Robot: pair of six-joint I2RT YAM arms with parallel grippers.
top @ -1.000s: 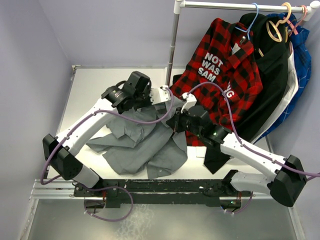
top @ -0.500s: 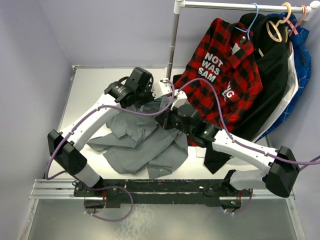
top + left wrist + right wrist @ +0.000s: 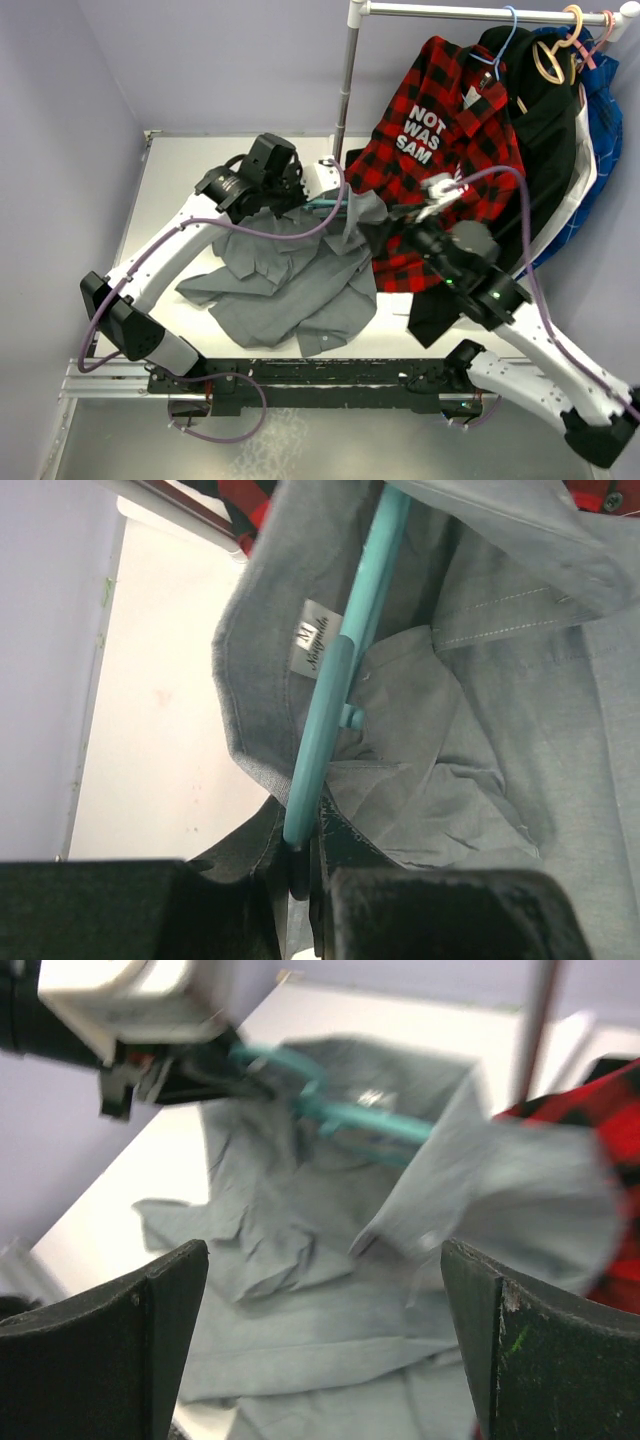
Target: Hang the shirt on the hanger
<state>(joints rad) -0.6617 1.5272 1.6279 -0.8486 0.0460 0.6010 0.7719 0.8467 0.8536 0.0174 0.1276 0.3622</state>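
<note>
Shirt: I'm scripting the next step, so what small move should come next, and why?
Probably bring the open, empty right end effector in to grip the shirt by its loose collar side: the left end effector holds the hanger inside the neck.

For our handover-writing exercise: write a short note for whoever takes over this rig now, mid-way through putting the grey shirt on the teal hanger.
Left gripper: fingers shut on the hanger.
Right gripper: open, empty, back from the shirt.
Done: hanger runs inside the collar, beside the label.
Left: shirt mostly crumpled on the table; seat both shoulders over the hanger.
</note>
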